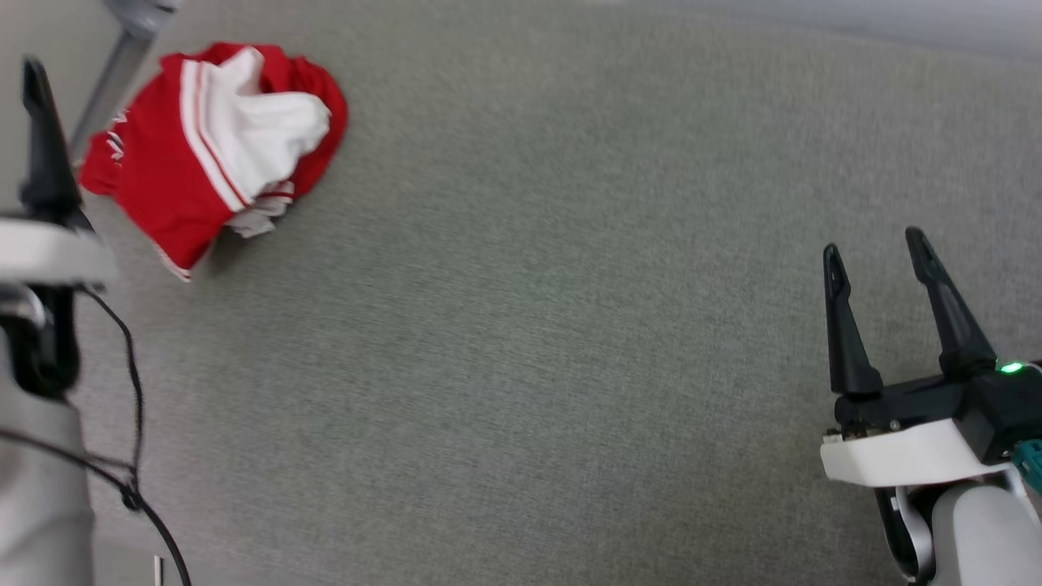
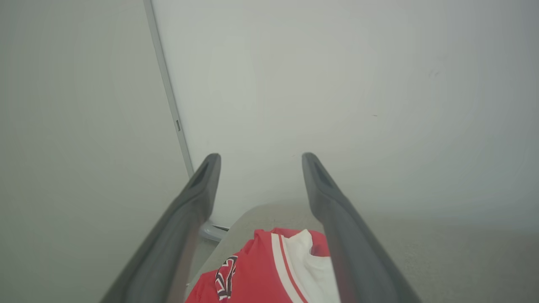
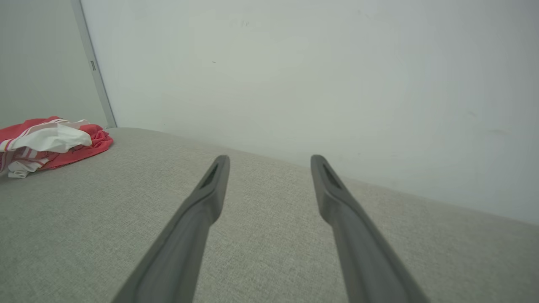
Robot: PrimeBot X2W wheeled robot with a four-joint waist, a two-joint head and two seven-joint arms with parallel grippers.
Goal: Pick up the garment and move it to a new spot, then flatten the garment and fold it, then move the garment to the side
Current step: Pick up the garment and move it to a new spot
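The garment [image 1: 175, 167] lies crumpled in a heap at the far left of the grey fabric surface, red with a white sleeve and striped trim on top. My left gripper [image 2: 257, 158] is open and empty, raised just near of the garment [image 2: 252, 273], whose red cloth and black-and-white lettering show low between the fingers. One dark left finger [image 1: 42, 146] stands at the head view's left edge, beside the heap. My right gripper [image 1: 872, 244] is open and empty at the lower right, far from the garment [image 3: 50, 139], hovering over bare fabric [image 3: 270, 160].
The grey fabric surface [image 1: 553, 325] stretches wide between the two arms. Its far edge [image 1: 895, 32] meets a pale wall. A grey metal post [image 1: 114, 77] stands behind the heap, and a black cable [image 1: 134, 391] hangs along my left arm.
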